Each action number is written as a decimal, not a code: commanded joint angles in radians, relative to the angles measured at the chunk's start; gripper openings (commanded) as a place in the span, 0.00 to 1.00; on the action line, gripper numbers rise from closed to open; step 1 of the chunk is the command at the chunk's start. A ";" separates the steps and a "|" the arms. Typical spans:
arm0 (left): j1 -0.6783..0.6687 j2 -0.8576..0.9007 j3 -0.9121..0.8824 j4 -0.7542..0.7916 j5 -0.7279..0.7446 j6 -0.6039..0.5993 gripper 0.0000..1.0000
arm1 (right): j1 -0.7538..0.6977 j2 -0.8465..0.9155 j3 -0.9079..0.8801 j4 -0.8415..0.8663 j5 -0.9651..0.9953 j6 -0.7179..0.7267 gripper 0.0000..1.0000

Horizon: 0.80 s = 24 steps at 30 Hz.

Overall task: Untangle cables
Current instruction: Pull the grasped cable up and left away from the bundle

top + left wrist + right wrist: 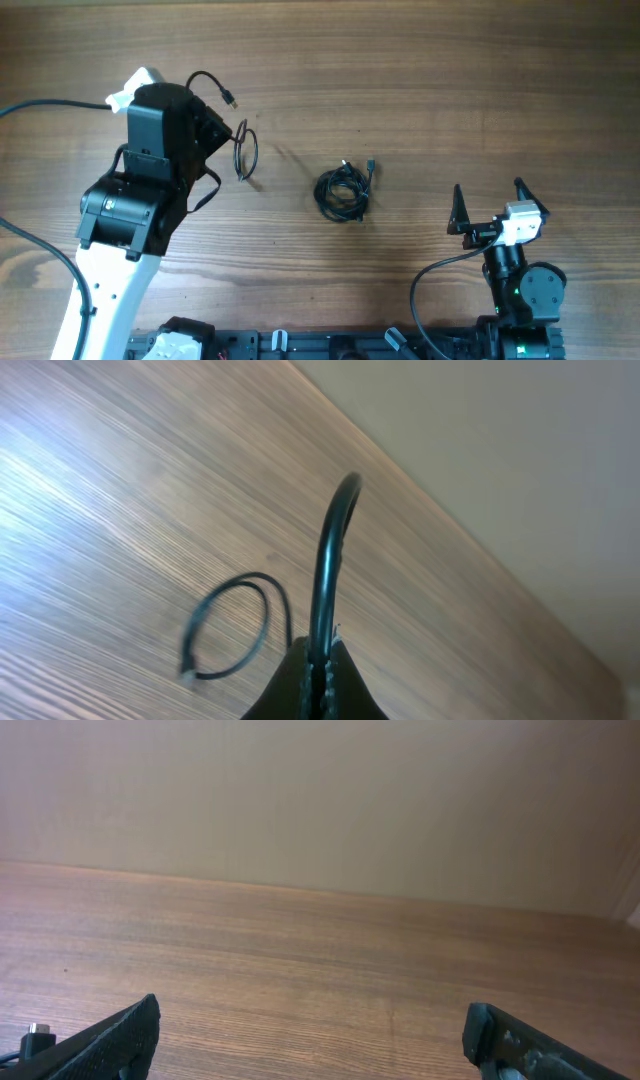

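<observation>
- Pinched in the left gripper's (318, 660) pressed-together jaws: one cord (322, 550). Grip firmly, without kinking the arch rising from the tips.
- Left of the knot (343, 192) and well apart from it, that cord's slack, seemingly free of the bundle. Carry further left of the knot and lay out flat on the table (450, 80).
- Right of the knot, well apart, spread wide and empty: right gripper (489, 195). Bring down onto the knot's edge and take one outer strand, never the whole bundle.
- Pull slowly away from the knot; stop on any snag.
</observation>
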 commanded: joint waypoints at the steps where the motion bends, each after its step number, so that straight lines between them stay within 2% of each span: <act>1: 0.012 -0.011 0.014 -0.015 -0.142 0.039 0.04 | 0.004 -0.005 -0.001 0.002 0.010 -0.008 1.00; 5: 0.029 0.006 0.014 -0.090 -0.116 0.039 0.04 | 0.004 -0.005 -0.001 0.002 0.010 -0.008 1.00; 7: 0.029 0.031 0.014 -0.125 -0.023 0.062 0.04 | 0.004 -0.005 -0.001 0.002 0.010 -0.008 1.00; 10: 0.029 0.054 0.014 -0.134 0.169 0.216 0.04 | 0.004 -0.005 -0.001 0.002 0.010 -0.008 1.00; 14: 0.029 0.050 0.014 -0.225 0.259 0.307 0.04 | 0.004 -0.005 -0.001 0.002 0.010 -0.008 1.00; 16: 0.029 0.050 0.014 -0.224 0.404 0.427 0.04 | 0.004 -0.005 -0.001 0.003 0.004 -0.002 1.00; 17: 0.029 0.050 0.014 -0.221 0.435 0.452 0.04 | 0.004 -0.005 -0.001 0.011 -0.066 0.073 1.00; 19: 0.029 0.050 0.014 -0.214 0.436 0.451 0.04 | 0.004 -0.005 -0.001 0.026 -0.221 0.318 1.00; 20: 0.029 0.050 0.014 -0.211 0.436 0.455 0.04 | 0.004 -0.005 -0.001 0.031 -0.294 0.502 1.00; 21: 0.029 0.050 0.014 -0.205 0.455 0.487 0.04 | 0.004 -0.005 -0.001 0.032 -0.328 0.753 1.00; 22: 0.029 0.050 0.014 -0.191 0.525 0.529 0.04 | 0.004 -0.005 -0.001 0.032 -0.331 0.949 1.00; 24: 0.029 0.050 0.014 -0.159 0.576 0.525 0.04 | 0.004 -0.003 -0.001 0.033 -0.353 1.250 1.00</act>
